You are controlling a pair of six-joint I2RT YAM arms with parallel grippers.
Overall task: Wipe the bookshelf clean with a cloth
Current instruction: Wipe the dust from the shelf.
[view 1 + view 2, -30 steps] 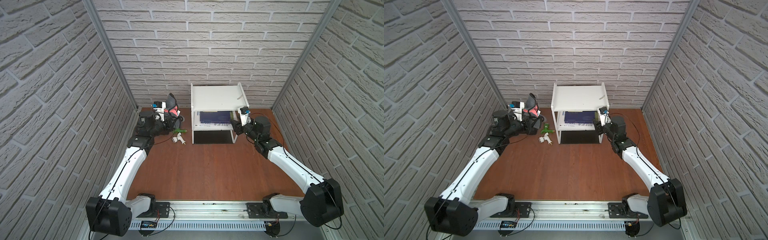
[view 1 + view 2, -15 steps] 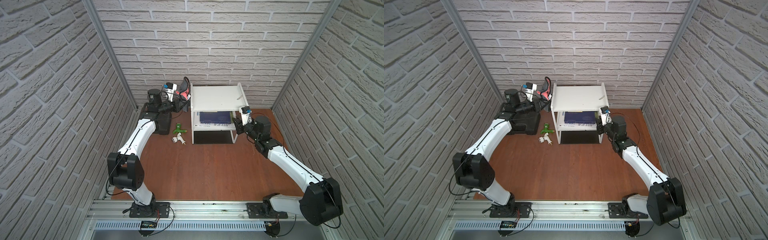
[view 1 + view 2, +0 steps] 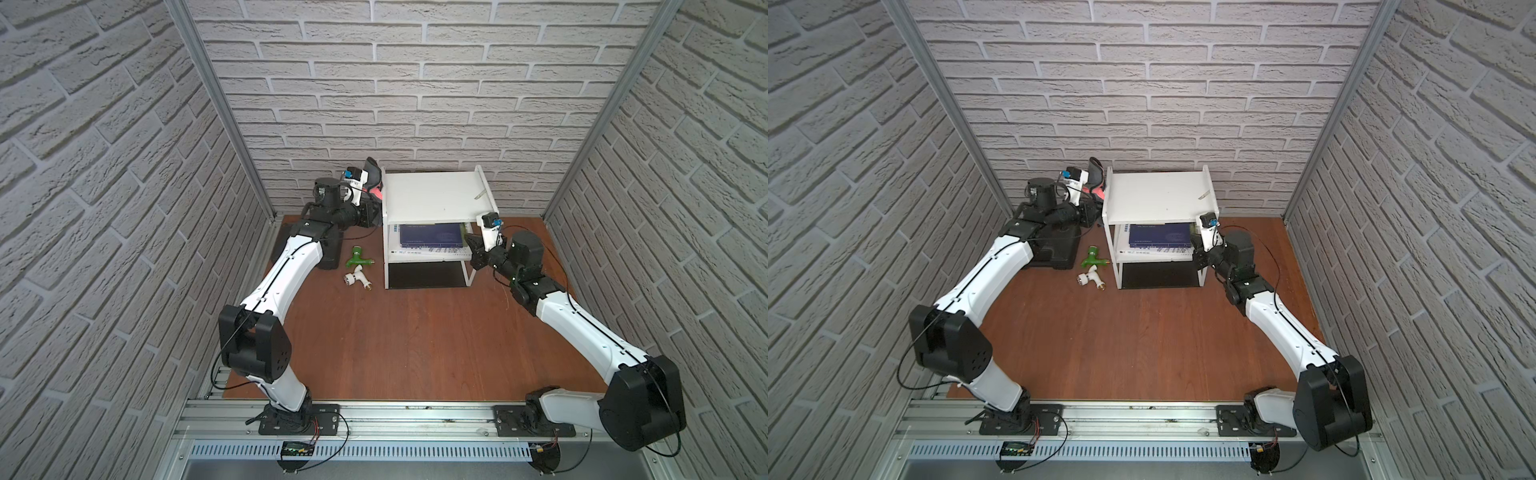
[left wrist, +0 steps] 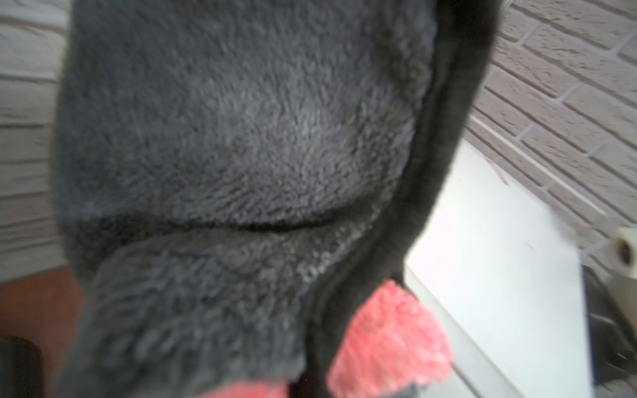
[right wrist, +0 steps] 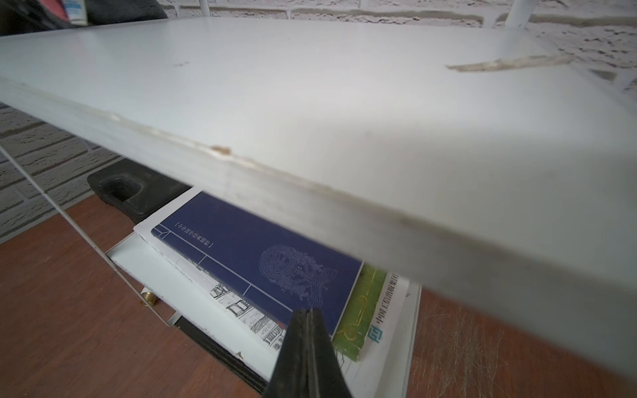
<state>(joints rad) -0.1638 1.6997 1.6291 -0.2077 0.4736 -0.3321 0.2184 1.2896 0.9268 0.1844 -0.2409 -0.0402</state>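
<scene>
Holding the cloth up at the shelf's edge

The left claw (image 3: 372, 198) is clenched on the cloth (image 4: 241, 138), which bunches right in front of it, grey face out, with pink showing at the fold. Just beyond the cloth, about level with that claw, runs the side edge of the bookshelf (image 3: 432, 199) top board; I cannot tell whether cloth and board touch. The right claw (image 5: 306, 320) is pinched tight on nothing at the shelf's opposite side, its tip just under the top board, with a blue book (image 5: 262, 262) lying straight ahead of it on the lower tier. Beneath the left claw a black case (image 3: 1059, 245) sits on the table
</scene>
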